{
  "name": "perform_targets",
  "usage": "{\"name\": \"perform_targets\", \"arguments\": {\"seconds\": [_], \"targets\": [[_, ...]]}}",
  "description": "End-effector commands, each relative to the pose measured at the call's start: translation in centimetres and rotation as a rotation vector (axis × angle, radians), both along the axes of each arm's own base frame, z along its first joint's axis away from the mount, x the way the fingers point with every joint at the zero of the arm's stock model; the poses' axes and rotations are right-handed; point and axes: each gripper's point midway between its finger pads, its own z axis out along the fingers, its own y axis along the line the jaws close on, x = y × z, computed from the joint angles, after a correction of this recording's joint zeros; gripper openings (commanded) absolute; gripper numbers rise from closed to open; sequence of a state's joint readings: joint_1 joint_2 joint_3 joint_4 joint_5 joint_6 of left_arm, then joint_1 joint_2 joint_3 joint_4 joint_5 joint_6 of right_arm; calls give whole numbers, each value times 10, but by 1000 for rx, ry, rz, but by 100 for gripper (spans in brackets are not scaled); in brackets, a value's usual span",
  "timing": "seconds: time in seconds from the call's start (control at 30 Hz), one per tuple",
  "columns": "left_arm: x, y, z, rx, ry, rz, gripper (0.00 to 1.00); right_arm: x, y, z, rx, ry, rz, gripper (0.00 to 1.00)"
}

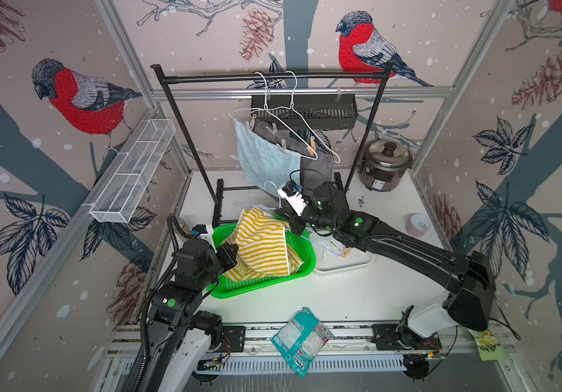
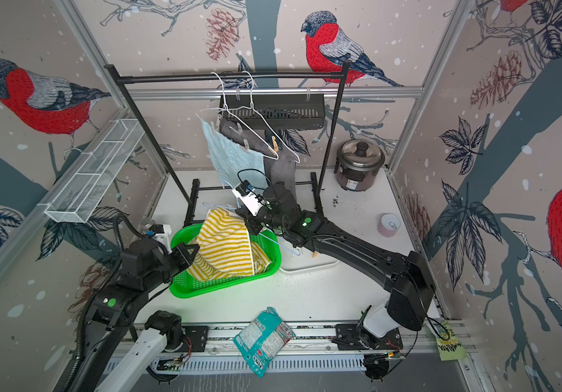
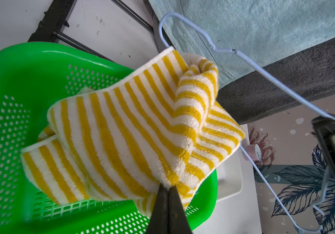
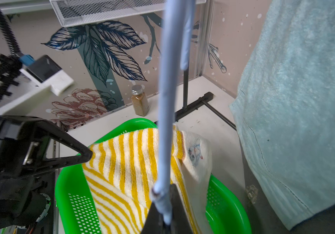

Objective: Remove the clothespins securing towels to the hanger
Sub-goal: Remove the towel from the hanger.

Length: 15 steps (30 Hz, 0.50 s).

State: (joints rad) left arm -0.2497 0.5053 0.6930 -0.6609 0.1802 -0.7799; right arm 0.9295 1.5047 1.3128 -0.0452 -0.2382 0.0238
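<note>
The yellow-green tag at the worktop's front corner seems to read "HIMALAYA", turned sideways. The teal packet's printing is too blurred to read.

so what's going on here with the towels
The left gripper is shut on the striped towel, holding it over the green basket. The right gripper is shut on the light blue hanger next to it. On the rack behind, the blue towel and grey towel hang pinned by clothespins.
</note>
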Motion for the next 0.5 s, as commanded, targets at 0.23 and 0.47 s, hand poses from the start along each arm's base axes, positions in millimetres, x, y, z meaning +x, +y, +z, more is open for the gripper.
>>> {"name": "perform_targets", "arguments": {"seconds": [0.23,0.47], "targets": [[-2,-5,-52,-15,98,-12,0,-23,-9,39,128,-40,78,0],[3,-6,-67,-22,109,-1,0,-27,-12,37,123,-30,82,0]]}}
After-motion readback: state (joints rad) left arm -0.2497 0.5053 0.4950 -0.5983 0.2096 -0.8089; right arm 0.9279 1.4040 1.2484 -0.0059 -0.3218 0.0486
